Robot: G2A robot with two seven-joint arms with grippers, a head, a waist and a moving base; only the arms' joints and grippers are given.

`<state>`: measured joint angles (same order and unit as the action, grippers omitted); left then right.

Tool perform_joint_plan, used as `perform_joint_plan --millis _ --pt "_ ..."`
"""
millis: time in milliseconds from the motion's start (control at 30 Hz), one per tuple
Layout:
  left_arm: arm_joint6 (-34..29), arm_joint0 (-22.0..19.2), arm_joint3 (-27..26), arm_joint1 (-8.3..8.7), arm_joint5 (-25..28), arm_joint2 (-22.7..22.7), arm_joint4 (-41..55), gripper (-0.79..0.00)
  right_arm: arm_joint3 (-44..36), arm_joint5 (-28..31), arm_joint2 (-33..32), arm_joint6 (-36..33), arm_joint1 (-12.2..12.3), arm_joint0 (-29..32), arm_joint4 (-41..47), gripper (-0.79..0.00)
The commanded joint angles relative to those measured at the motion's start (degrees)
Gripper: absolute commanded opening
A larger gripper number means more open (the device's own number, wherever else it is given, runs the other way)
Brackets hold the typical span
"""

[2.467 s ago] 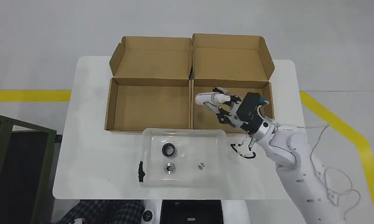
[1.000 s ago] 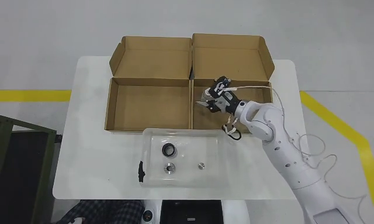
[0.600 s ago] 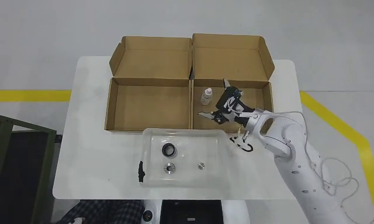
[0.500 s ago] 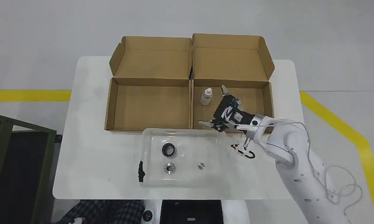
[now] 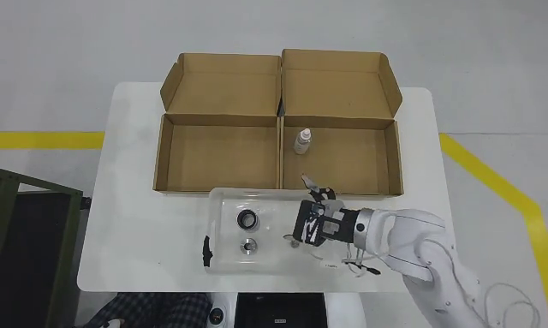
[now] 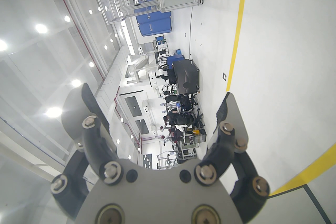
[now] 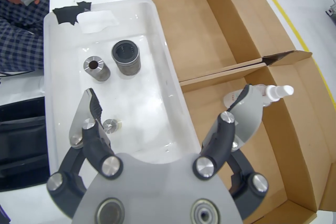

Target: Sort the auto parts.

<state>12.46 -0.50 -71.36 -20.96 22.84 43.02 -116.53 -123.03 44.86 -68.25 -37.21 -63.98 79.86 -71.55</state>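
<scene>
While the right gripper [image 7: 169, 96] hangs over the near right end of the clear plastic tray [image 5: 257, 190], its two fingers are spread wide with nothing between them. Three metal parts lie on the tray's glossy, see-through floor. Largest is a dark grey bearing sleeve [image 7: 126, 58], a squat cylinder standing on end with a black ribbed bore. Just beside it stands a smaller steel cylinder [image 7: 95, 69], brushed and matte, with a chamfered top and a round hole through its middle. Well apart from both, close to one gripper finger, sits a small shiny disc [image 7: 111, 126], flat and bright.

A torn scrap of black tape [image 7: 71, 13] clings to the tray's rim at its far end. Two open boxes of plain brown cardboard stand side by side behind the tray on the white table [image 5: 128, 199]. In the right box [image 5: 342, 169], a white plastic spray bottle [image 5: 302, 140] sits near the wall shared with the left box [image 5: 218, 157]. Off the table, the left gripper [image 6: 157, 93] has its dark, ridged fingers parted and holds nothing.
</scene>
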Motion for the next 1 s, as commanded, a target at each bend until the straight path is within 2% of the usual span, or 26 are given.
perform_joint_plan --millis 0,500,967 --pt "0.0 0.0 0.0 0.0 0.0 0.0 0.0 0.0 -0.17 0.47 0.32 -0.95 0.16 0.58 0.38 0.0" --pt "0.0 0.0 0.0 0.0 0.0 0.0 0.0 0.0 -1.6 -0.28 5.42 -11.45 0.87 0.84 -3.24 0.0" --pt "0.0 0.0 0.0 0.0 0.0 0.0 0.0 0.0 1.14 -2.18 11.33 -17.08 0.72 -1.92 -6.31 -0.006"
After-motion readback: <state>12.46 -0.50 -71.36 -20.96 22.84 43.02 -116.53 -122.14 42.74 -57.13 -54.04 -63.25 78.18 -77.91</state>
